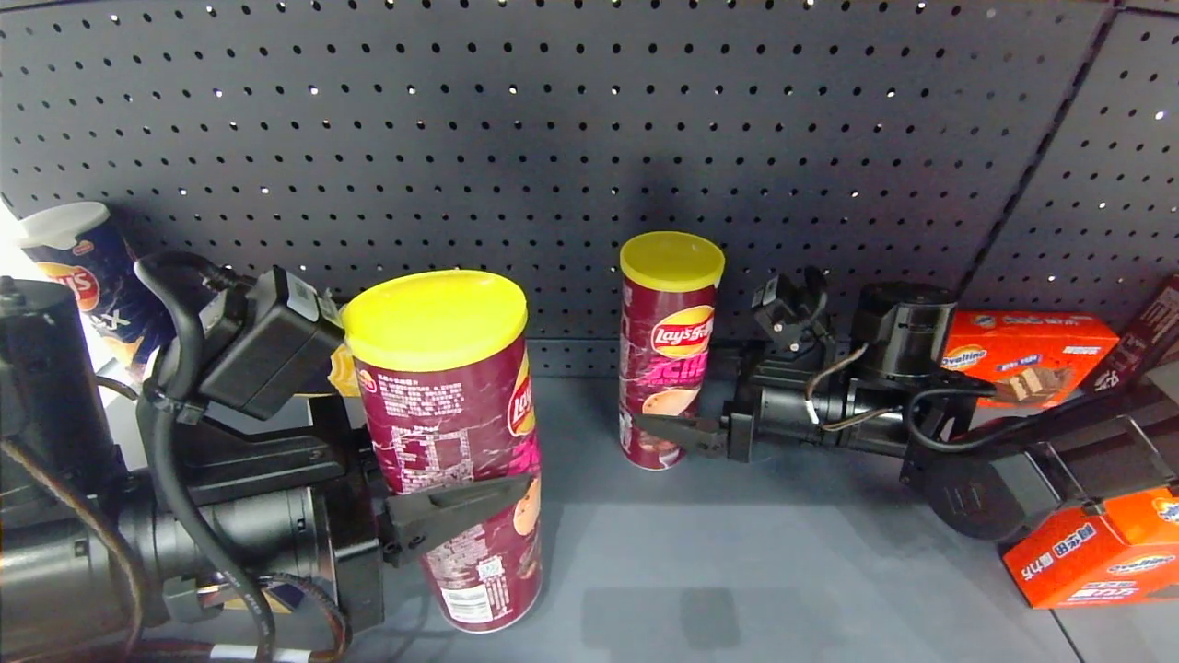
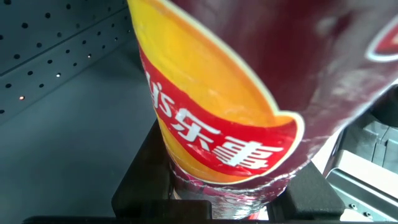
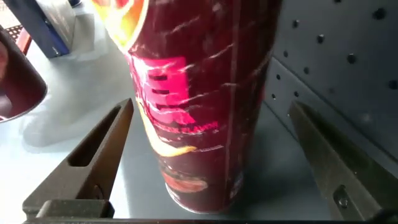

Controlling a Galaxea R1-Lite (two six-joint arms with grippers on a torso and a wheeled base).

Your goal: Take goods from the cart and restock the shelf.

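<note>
While the left gripper (image 1: pixel 474 502) clamps one yellow-lidded maroon can (image 1: pixel 442 405), the right gripper (image 1: pixel 665 429) gapes around its twin (image 1: pixel 669 354).

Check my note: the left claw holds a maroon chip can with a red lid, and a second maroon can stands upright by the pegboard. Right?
Not quite: the lid is yellow, not red, as the head view shows. The rest holds: the left claw holds the maroon chip can, and the second maroon can stands upright by the pegboard.
</note>
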